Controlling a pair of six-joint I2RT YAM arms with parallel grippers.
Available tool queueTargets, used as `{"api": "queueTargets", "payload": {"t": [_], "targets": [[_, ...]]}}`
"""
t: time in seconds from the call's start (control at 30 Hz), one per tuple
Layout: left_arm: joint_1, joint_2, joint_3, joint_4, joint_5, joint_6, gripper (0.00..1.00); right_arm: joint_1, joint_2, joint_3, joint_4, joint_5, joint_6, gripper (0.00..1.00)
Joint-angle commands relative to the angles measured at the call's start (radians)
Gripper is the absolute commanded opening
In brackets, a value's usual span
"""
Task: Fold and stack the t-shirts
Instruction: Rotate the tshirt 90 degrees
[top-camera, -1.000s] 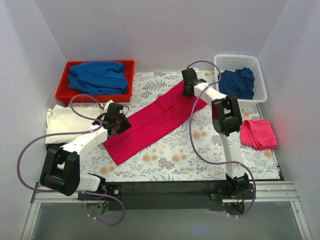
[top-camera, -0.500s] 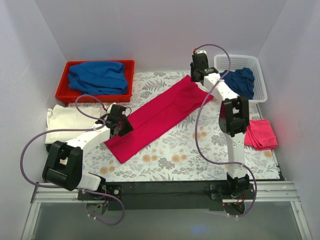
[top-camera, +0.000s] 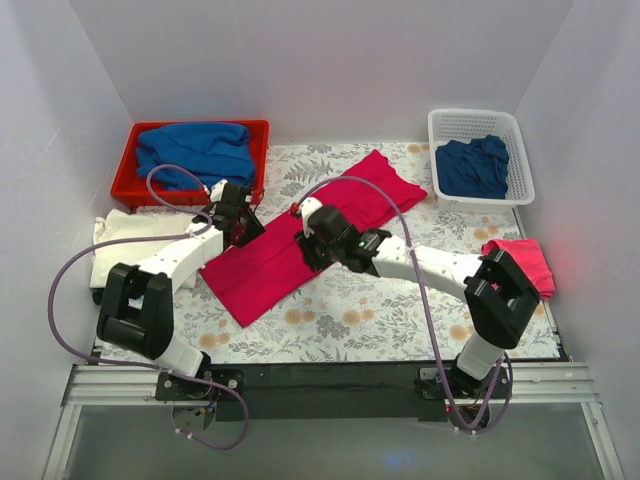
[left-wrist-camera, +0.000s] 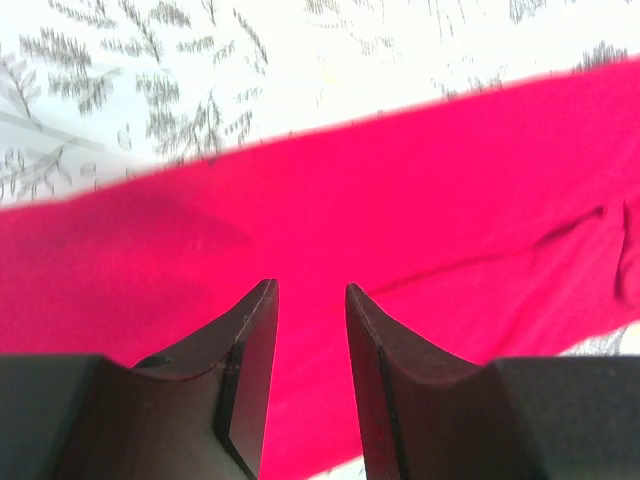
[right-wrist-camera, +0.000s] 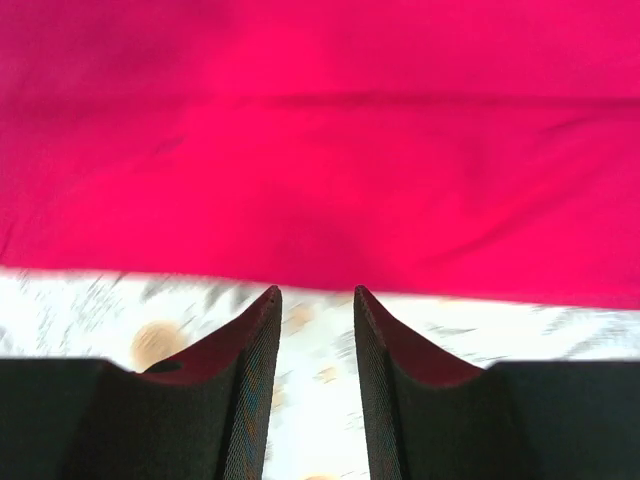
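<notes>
The crimson-pink t-shirt (top-camera: 300, 250) lies as a long folded strip, diagonal from near left to far right on the floral cloth. My left gripper (top-camera: 233, 216) is open over the strip's left part, at its far edge. In the left wrist view my left gripper (left-wrist-camera: 308, 288) has only the crimson-pink t-shirt (left-wrist-camera: 400, 220) showing through the gap. My right gripper (top-camera: 309, 236) is open over the middle of the strip. In the blurred right wrist view my right gripper (right-wrist-camera: 315, 290) is empty over the cloth, with the t-shirt's edge (right-wrist-camera: 330, 180) just ahead.
A red bin (top-camera: 125, 175) at the far left holds a blue shirt (top-camera: 195, 152). A white basket (top-camera: 520, 170) at the far right holds another blue shirt (top-camera: 472, 165). A cream shirt (top-camera: 125, 245) lies at the left and a folded pink shirt (top-camera: 522, 266) at the right.
My right gripper left the strip's far end by the basket and swung back to the strip's middle; the far end now lies flat. My left gripper moved a little farther away.
</notes>
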Motion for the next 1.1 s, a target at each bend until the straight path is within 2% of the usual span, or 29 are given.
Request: {"api": "queueTargets", "payload": {"t": [0.0, 0.17, 0.43, 0.6, 0.7, 0.87, 1.07], "targets": [[0.05, 0.055, 0.073, -0.03, 0.029, 0.005, 0.32, 0.092, -0.041, -0.048, 0.089, -0.032, 0.067, 0.42], [0.182, 0.128, 0.111, -0.013, 0.171, 0.029, 0.33, 0.253, 0.048, -0.006, 0.115, 0.017, 0.059, 0.42], [0.277, 0.151, 0.161, -0.056, 0.214, 0.058, 0.33, 0.293, 0.285, 0.143, 0.13, -0.1, 0.058, 0.42], [0.337, 0.148, 0.164, -0.072, 0.214, 0.061, 0.33, 0.296, 0.393, 0.185, 0.159, -0.109, 0.043, 0.42], [0.337, 0.141, 0.148, -0.064, 0.212, 0.057, 0.33, 0.296, 0.431, 0.194, 0.171, -0.12, 0.043, 0.42], [0.339, 0.135, 0.148, -0.06, 0.214, 0.06, 0.33, 0.298, 0.427, 0.13, 0.204, -0.137, 0.07, 0.4], [0.339, 0.138, 0.162, -0.047, 0.223, 0.061, 0.33, 0.336, 0.264, -0.096, 0.142, -0.115, 0.136, 0.39]]}}
